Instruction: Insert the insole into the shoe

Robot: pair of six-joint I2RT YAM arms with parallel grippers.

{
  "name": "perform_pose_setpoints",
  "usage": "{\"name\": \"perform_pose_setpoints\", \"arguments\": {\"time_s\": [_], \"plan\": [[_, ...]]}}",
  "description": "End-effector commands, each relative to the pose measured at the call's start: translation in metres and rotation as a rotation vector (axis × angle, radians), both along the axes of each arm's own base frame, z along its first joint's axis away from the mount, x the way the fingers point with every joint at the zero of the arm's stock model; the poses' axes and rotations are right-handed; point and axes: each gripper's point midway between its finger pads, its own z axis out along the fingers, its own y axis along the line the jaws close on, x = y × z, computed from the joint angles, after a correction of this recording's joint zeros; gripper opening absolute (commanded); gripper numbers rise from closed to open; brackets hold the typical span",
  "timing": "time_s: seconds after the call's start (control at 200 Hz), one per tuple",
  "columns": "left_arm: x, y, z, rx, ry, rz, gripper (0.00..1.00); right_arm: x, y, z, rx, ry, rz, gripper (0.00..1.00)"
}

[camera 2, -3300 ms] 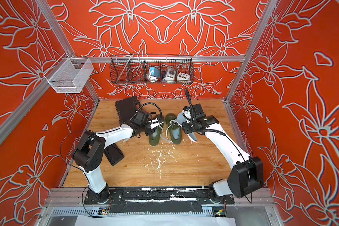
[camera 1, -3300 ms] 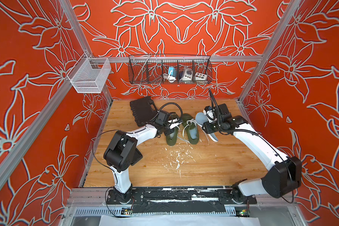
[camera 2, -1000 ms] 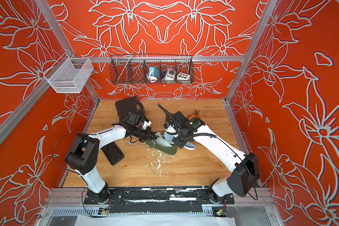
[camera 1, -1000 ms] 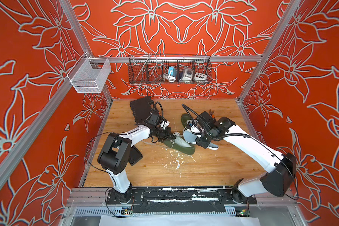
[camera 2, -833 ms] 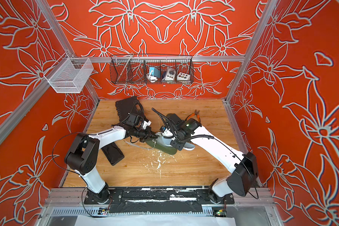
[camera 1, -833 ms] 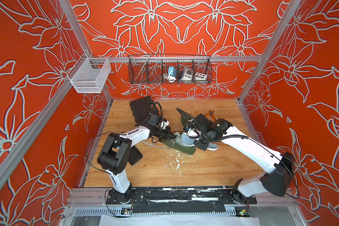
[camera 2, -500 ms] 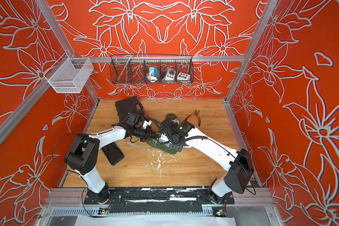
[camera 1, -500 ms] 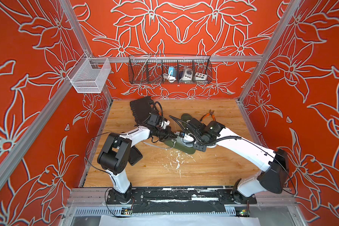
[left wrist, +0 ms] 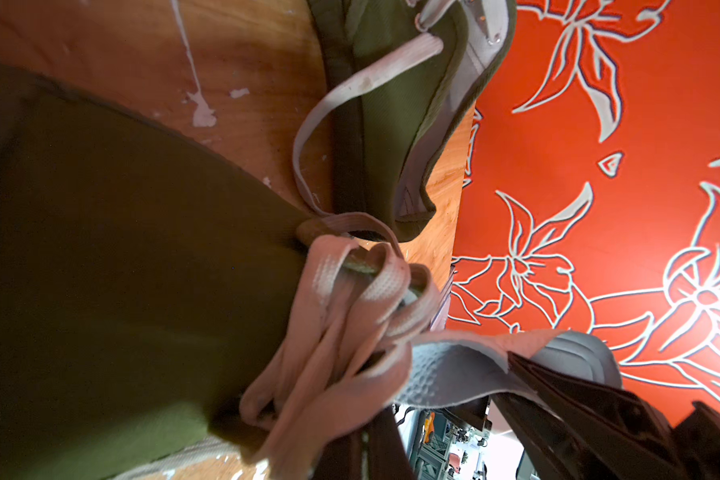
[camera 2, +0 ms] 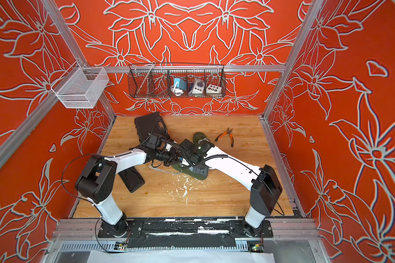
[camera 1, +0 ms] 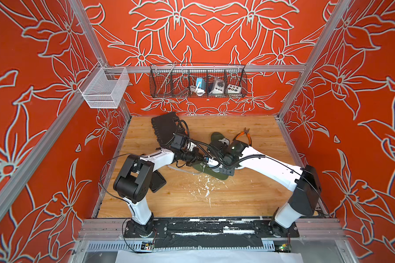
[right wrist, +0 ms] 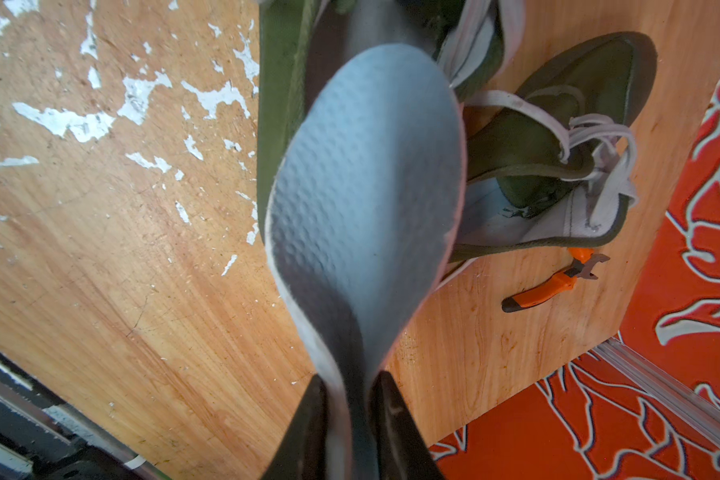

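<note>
An olive shoe point(camera 1: 217, 175) point(camera 2: 199, 175) lies on the wooden floor at the centre, both arms meeting over it. My left gripper point(camera 1: 197, 160) point(left wrist: 366, 451) is shut on the shoe's pale laces point(left wrist: 350, 316) at its opening. Pinched and folded at the heel, the grey-blue dimpled insole point(right wrist: 362, 199) point(left wrist: 445, 368) sits in my shut right gripper point(right wrist: 355, 401) point(camera 1: 211, 162). Its toe end points into the shoe's opening point(right wrist: 350, 25); how deep it reaches is hidden.
A second olive shoe point(camera 1: 216, 136) point(right wrist: 558, 137) lies just behind the right wrist. Orange-handled pliers point(camera 1: 244, 136) point(right wrist: 553, 286) lie further back right. A black case point(camera 1: 164, 127) is at the back left, a flat black slab point(camera 1: 157, 182) beside the left arm. Wire baskets hang on the walls.
My right arm has swung left, carrying the insole over to the shoe's opening, its jaws narrowing on the insole. The left arm stays still, holding the shoe it dragged forward earlier.
</note>
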Motion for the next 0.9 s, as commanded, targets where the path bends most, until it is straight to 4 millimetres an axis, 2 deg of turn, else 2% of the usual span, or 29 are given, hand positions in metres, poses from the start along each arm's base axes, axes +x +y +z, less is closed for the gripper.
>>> {"name": "perform_pose_setpoints", "arguments": {"time_s": [0.0, 0.235, 0.36, 0.51, 0.611, 0.891], "plan": [[0.003, -0.007, 0.026, -0.080, -0.064, -0.031, 0.00, 0.002, 0.000, 0.002, -0.041, -0.003, -0.015, 0.22], [0.000, -0.006, 0.024, -0.098, -0.057, -0.027, 0.00, -0.001, 0.003, -0.007, -0.074, 0.028, -0.010, 0.19], [-0.001, -0.007, 0.025, -0.109, -0.056, -0.026, 0.00, 0.003, 0.004, -0.010, -0.088, 0.016, -0.033, 0.17], [-0.003, -0.007, 0.026, -0.124, -0.050, -0.017, 0.00, -0.002, 0.019, -0.013, -0.019, 0.069, -0.054, 0.16], [-0.004, -0.007, 0.027, -0.133, -0.046, -0.012, 0.00, -0.002, 0.020, -0.020, -0.027, 0.087, -0.083, 0.15], [-0.005, -0.006, 0.026, -0.133, -0.046, -0.012, 0.00, 0.000, 0.023, -0.019, -0.012, 0.097, -0.113, 0.12]]}}
